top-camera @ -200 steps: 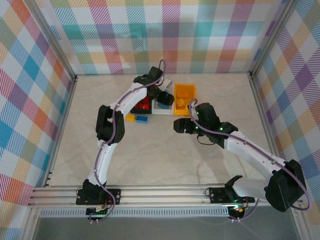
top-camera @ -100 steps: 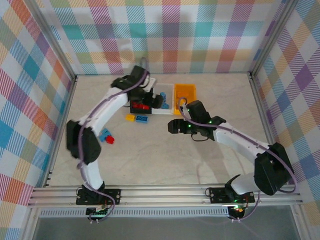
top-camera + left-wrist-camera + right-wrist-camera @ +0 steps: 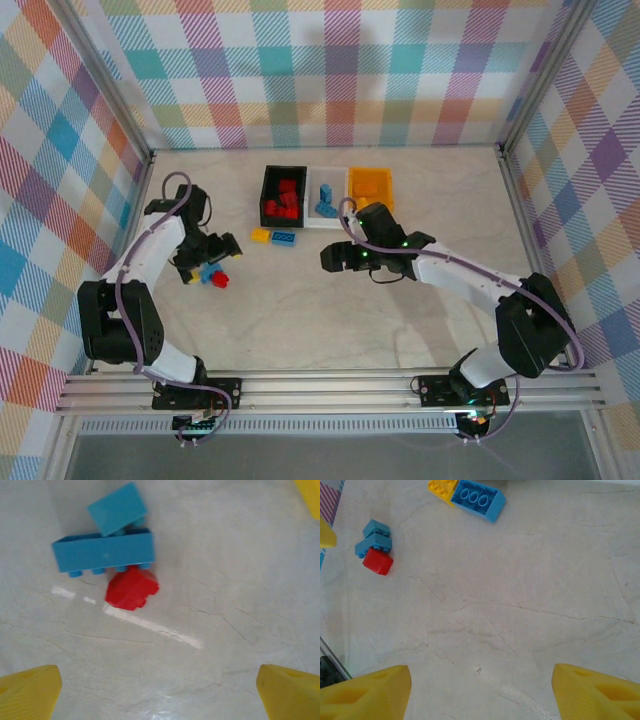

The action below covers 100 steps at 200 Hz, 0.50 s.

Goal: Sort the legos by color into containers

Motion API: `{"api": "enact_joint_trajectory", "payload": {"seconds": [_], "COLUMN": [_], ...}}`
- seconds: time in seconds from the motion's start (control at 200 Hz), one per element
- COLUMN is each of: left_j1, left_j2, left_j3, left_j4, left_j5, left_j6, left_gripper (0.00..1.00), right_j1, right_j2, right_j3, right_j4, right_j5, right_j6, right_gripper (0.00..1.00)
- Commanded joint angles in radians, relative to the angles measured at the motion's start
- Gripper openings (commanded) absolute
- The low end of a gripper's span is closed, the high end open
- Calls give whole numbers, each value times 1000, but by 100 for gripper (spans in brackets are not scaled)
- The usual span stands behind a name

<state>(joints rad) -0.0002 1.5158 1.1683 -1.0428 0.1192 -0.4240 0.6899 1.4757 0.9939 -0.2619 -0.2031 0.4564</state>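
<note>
Pickup step: left gripper, jaws spread and empty, hangs over the red brick touching 2 blue bricks, upper left of its wrist view. Next, probably: descend, pinch red, carry to the black bin. Right gripper spread, empty.

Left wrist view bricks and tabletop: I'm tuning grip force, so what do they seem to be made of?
Blue bricks: likely hard moulded plastic with a smooth satin finish; crisp edges, studs, uniform colour. Red brick: same plastic look, slightly glossier faces. Tabletop: pale marble-patterned surface with thin veins, glossy judging by the bright reflected streak; whether it is real stone or printed laminate cannot be told.
</note>
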Motion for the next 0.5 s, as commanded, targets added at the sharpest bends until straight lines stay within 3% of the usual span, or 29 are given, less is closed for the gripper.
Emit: {"api": "enact_joint_trajectory", "payload": {"seconds": [0.0,0.495], "left_j1": [40,151], "left_j2": [27,209], "left_j3": [-20,-38], "left_j4": [33,160], "left_j5": [14,-13], "left_j6": [-12,45], "left_gripper": [100,97], "right_j1": [8,8], "right_j2": [-23,-49], "right_j3": [-5,-56], "right_j4": [29,24], "right_j5": [-13,-4], "right_j6": [9,28], "right_gripper": [74,75]}}
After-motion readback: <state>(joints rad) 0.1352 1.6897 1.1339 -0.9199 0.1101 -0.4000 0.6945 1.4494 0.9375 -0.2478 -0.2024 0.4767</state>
